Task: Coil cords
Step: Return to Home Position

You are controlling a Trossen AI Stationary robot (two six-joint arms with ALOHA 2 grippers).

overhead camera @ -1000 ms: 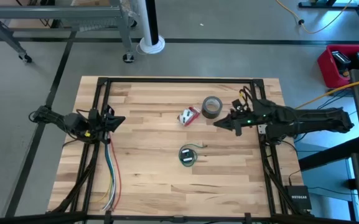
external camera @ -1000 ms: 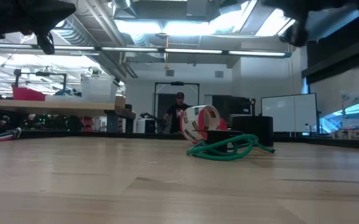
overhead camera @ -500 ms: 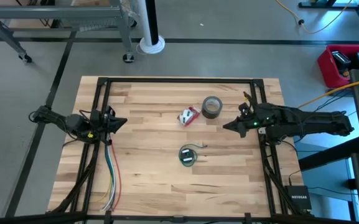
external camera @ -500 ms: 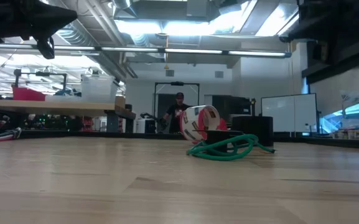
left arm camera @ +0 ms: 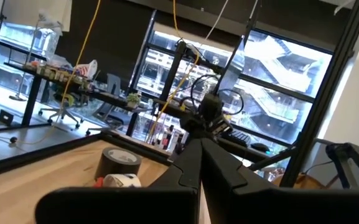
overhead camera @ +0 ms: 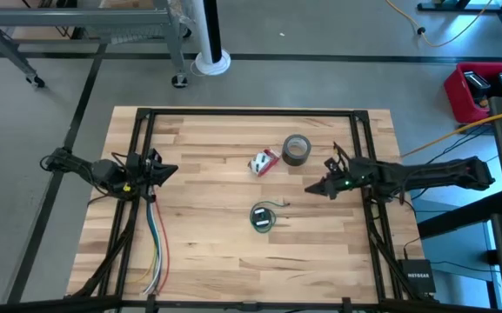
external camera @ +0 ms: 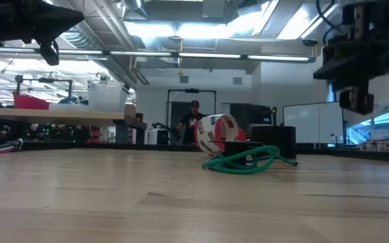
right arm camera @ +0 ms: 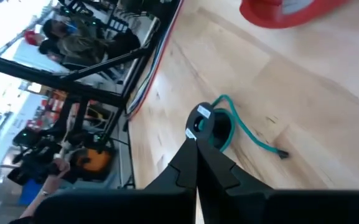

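Note:
The thin dark-and-green cord [overhead camera: 262,217] lies in a small coiled bundle on the wooden table, near its middle. In the right wrist view its black round end piece [right arm camera: 202,118] sits on the bundle [right arm camera: 219,132], and a loose green tail [right arm camera: 260,144] trails off over the wood. It also shows in the low view [external camera: 243,162]. My right gripper [overhead camera: 309,189] is shut and empty, above the table to the right of the bundle and a little farther back. My left gripper [overhead camera: 170,169] is shut and empty at the table's left side.
A grey tape roll [overhead camera: 296,149] and a red-and-white roll [overhead camera: 264,163] lie behind the cord. Long green, yellow, red and white wires [overhead camera: 155,239] run along the left side to the near edge. A black frame [overhead camera: 251,111] borders the table. People show in the room beyond [right arm camera: 79,34].
My right gripper has gone down and toward the table's near edge, closer to the cord bundle; in the low view the arm has dropped into the picture. It has stayed shut. The cord has not moved.

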